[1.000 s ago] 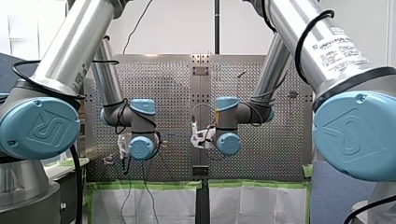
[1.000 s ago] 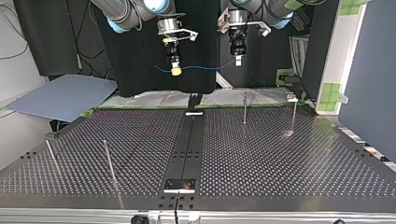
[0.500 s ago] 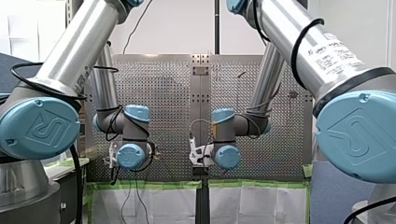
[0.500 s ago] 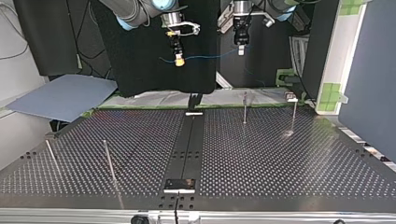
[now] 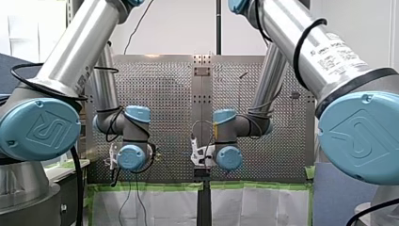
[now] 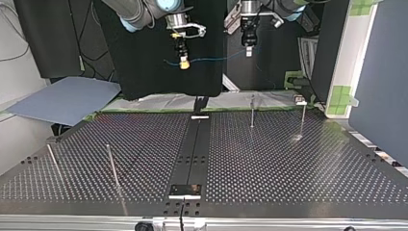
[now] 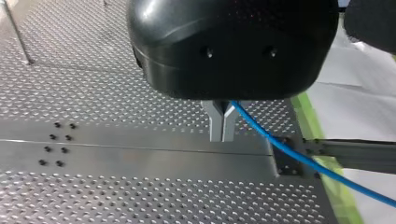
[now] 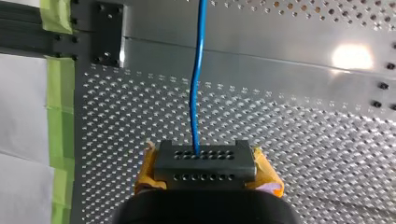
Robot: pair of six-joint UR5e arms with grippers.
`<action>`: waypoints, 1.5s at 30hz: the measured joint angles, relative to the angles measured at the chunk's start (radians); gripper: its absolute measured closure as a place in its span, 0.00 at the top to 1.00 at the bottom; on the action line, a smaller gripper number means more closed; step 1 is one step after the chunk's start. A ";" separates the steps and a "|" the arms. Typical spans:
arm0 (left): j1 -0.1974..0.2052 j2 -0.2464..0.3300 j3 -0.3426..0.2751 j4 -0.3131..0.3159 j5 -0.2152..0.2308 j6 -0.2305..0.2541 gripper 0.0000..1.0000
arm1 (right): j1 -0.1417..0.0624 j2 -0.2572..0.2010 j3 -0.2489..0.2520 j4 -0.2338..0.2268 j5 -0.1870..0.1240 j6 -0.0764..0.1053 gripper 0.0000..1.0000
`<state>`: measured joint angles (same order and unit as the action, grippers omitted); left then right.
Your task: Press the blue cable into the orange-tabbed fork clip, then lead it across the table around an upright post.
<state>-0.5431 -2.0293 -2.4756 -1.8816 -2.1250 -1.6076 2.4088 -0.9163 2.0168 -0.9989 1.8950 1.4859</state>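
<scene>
Perforated table is lying below — upper centre, top view, my left gripper and my right gripper are pinching the blue cable aloft, presumably for routing

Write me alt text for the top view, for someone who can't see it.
Two robot arms hold a blue cable strung in the air between them, above the far side of a perforated table: my right claw, with yellow pads, at the view's left, my left claw at its right. Four thin posts stand on the table, two toward each side.
</scene>
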 joint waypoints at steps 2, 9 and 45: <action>0.004 0.017 0.009 -0.002 0.006 -0.011 0.00 | 0.002 -0.018 -0.010 0.005 0.006 0.015 0.00; 0.014 0.083 0.034 -0.052 0.013 -0.073 0.00 | 0.004 -0.088 -0.019 -0.003 -0.036 0.083 0.00; 0.313 -0.032 0.038 0.097 0.259 -0.055 0.00 | -0.033 0.115 -0.190 -0.135 -0.101 0.141 0.00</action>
<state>-0.2305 -2.0617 -2.4375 -1.7843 -1.8663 -1.6623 2.3759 -0.8011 1.8272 -1.1338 1.7937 1.6270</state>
